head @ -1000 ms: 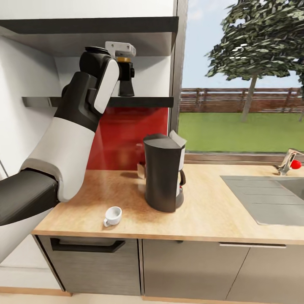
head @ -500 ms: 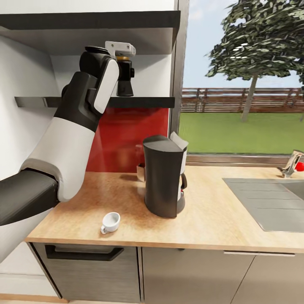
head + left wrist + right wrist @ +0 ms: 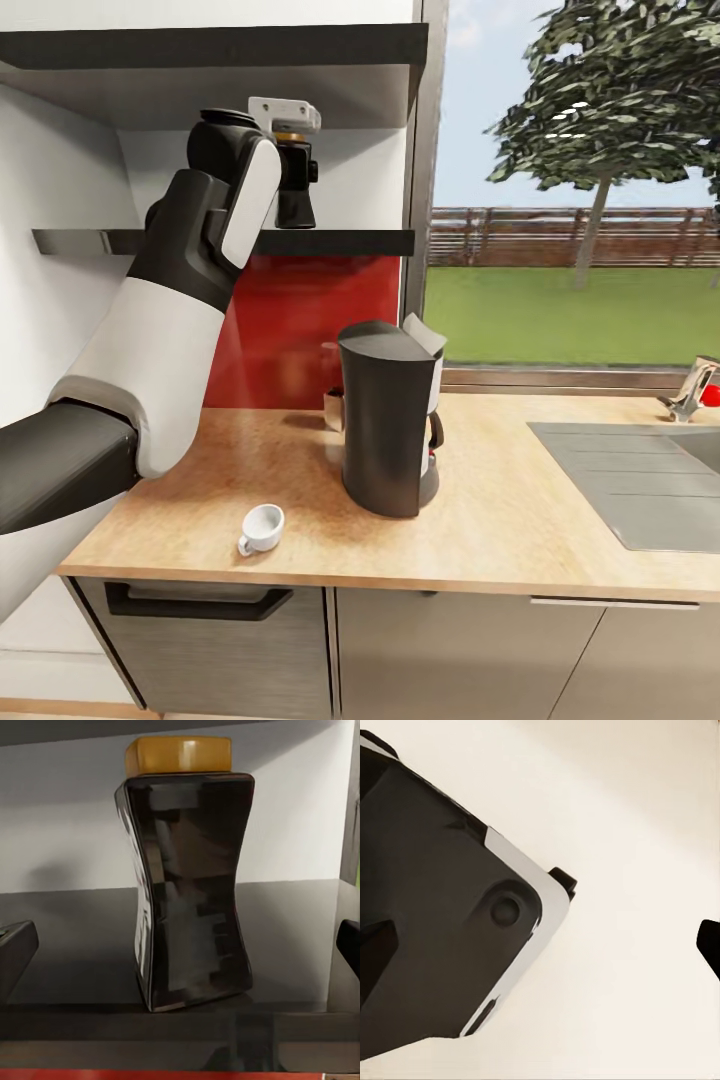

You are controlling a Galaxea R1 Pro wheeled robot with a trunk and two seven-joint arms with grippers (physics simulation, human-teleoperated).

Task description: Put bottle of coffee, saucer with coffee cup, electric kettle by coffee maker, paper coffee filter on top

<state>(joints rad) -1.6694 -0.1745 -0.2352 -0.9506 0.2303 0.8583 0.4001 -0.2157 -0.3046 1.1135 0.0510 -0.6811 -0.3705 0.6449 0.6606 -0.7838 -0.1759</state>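
While our left arm reaches up to the dark shelf (image 3: 340, 241), the left gripper (image 3: 180, 945) stands wide open with nothing in it: in the left wrist view one finger (image 3: 15, 952) shows at one edge of the picture and the other at the opposite edge, and the bottle of coffee (image 3: 191, 889) stands upright on the shelf between them, farther in and touching neither. In that view we see the bottle's pinched dark glass body and its yellow lid (image 3: 178, 754), with the white wall behind it.

From the head view we take the coffee maker (image 3: 388, 430) as our landmark on the wooden countertop (image 3: 520, 520). Nearest to us, in front of the coffee maker and to its left, the white coffee cup (image 3: 262, 528) stands upright near the counter's front edge, well apart from the machine, its open mouth facing up; we see nothing inside it. A folded white paper coffee filter (image 3: 423, 335) sits on top of the coffee maker at its right rear. Just behind the machine, to its left, a small brown thing shows partly; we cannot tell what it is. To the machine's right lies the sink (image 3: 640, 480). High above and to the left, the bottle (image 3: 296, 195) shows beyond our left wrist.

The right wrist view gives a dark robot part (image 3: 435, 915) against a pale surface and a dark tip at one edge; whether our right gripper is open we cannot tell.
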